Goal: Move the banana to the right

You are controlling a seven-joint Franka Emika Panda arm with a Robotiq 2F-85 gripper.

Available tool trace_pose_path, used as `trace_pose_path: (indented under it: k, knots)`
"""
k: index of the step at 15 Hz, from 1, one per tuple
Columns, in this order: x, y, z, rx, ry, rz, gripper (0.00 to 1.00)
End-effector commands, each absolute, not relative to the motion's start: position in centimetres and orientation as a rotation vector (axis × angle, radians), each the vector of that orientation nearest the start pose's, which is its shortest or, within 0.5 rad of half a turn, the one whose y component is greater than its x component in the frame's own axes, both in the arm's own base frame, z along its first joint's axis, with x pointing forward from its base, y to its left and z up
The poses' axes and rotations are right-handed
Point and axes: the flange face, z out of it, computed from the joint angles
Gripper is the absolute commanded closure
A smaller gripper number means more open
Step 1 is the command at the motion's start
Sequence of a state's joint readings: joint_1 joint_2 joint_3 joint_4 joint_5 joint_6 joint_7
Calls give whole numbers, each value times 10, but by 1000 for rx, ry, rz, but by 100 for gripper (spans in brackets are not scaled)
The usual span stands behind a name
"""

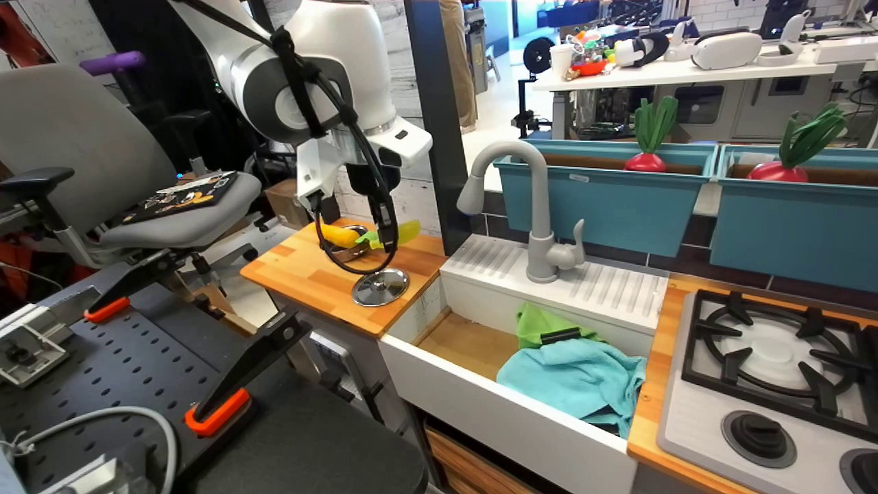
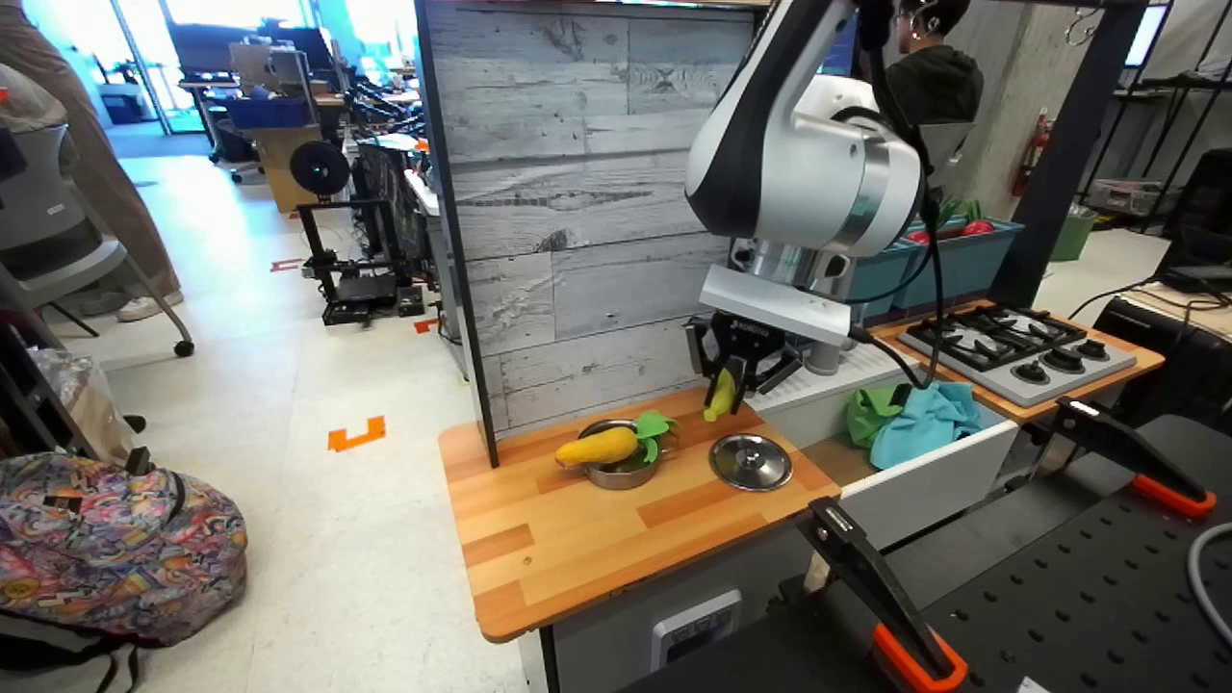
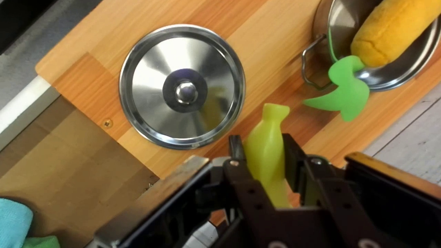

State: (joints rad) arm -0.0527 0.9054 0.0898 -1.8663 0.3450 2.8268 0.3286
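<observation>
Two fingers (image 3: 293,155) of the tool (image 3: 263,146) were pinching the banana (image 3: 266,155) at the lower centre of the wrist view, one pad on either flank, and it looked like a good bite! In an exterior view the banana (image 2: 719,397) seemed to hang above the counter (image 2: 577,539), just right of centre. So this read as the carry: grasp made, placing not yet done. What did the next move call for? Only a short move on, presumably to the counter beside the lid (image 2: 751,463), short of the sink (image 2: 924,500), then a gentle lowering and a clean release. How far right was far enough, the task didn't say.

And how was it lying? In the wrist view the narrow neck pointed to the top of the frame, tilted slightly right, the belly bowed left, and the long axis ran close to vertical between the fingers; the low end was lost where the tool hid it. In that exterior view, the end that showed pointed down the frame and a touch left, the axis steep. Over to the left sat the pot (image 2: 624,478), an orange-yellow plush toy (image 2: 599,448) lying over its rim.
</observation>
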Motion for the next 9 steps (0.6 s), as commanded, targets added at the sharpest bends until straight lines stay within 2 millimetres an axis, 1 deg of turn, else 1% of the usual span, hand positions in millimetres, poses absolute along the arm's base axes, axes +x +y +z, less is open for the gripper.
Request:
trace_pose_path:
  k: [1,4,9]
  knots:
    - [622,3,17,-2772,1011,-15,96]
    - [629,1,8,-2769,1044,-6,96]
    - [636,-1,-2,-2768,1086,19,96]
